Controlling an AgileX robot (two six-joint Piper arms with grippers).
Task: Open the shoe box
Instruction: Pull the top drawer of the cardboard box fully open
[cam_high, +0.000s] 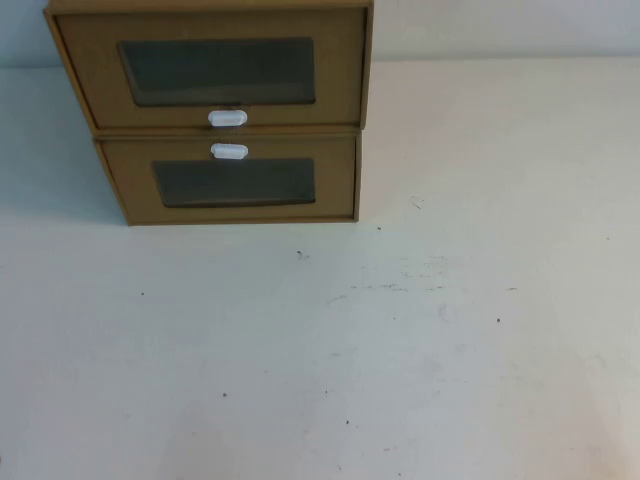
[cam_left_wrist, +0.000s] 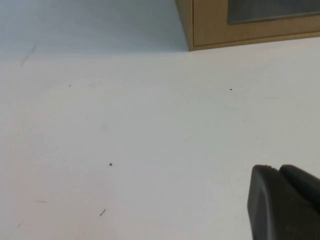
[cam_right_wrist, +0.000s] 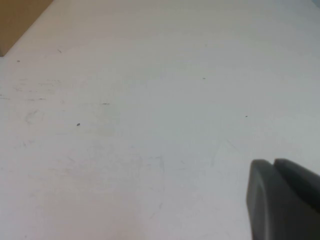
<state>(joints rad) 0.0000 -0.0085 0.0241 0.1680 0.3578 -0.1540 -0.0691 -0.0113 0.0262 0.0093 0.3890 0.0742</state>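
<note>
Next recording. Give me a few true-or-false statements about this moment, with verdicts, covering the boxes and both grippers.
1. The upper shoe box sits stacked on the lower shoe box. True.
2. The lower box's front is pulled open. False: both fronts look closed.
3. Each front has a white handle: the upper handle and the lower handle. True.
4. The left gripper grips the upper handle. False: it is shut and empty over the bare table, apart from the boxes.
5. The right gripper is shut and empty above the table. True.
6. Both arms show in the high view. False: neither does.
</note>
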